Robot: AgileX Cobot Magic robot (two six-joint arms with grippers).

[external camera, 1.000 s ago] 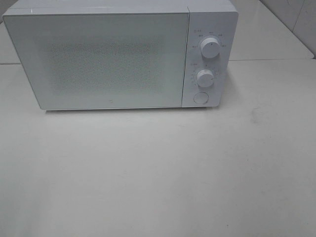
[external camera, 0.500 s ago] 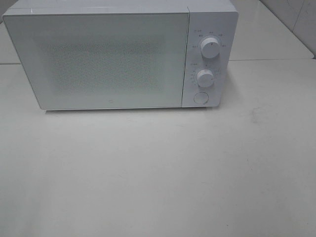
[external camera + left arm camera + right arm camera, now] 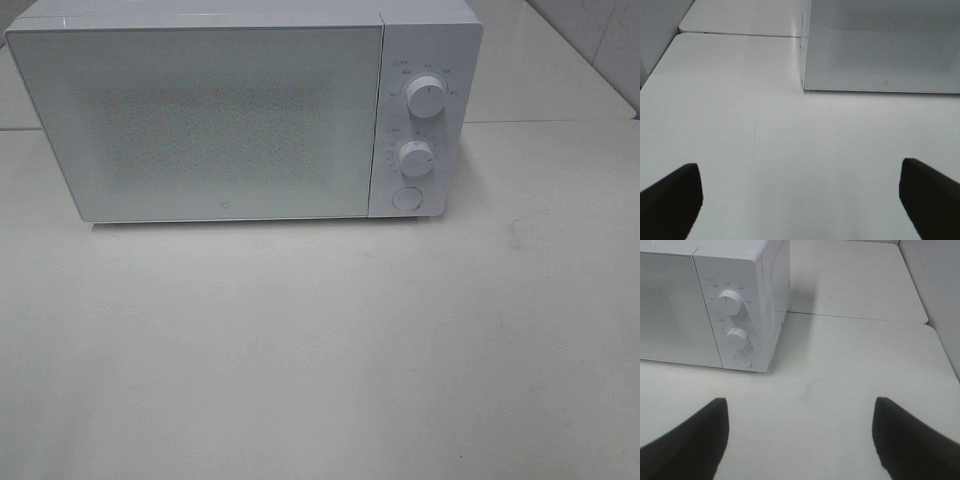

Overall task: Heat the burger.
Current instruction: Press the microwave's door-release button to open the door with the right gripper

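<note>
A white microwave (image 3: 230,110) is seen standing on a pale table (image 3: 320,350), with its door (image 3: 200,120) shut flush against the casing. The door's window is covered by a fine speckled mesh, and nothing behind it can be made out. The burger cannot be located in any of the views; whether it lies inside the microwave cannot be told. On the control panel beside the door, an upper knob (image 3: 426,97) is set above a lower knob (image 3: 415,157), and a round button (image 3: 406,197) is placed beneath both. A faint dark scuff (image 3: 515,232) is marked on the table just in front of the microwave's panel side. The left gripper (image 3: 799,167) is held in front of the microwave's door-side corner, above bare table, with its dark fingers (image 3: 670,200) spread wide and nothing caught between them. The right gripper (image 3: 800,402) is held in front of the microwave's panel-side corner, also released, its jaws standing well apart over the table and no object touched by them.
</note>
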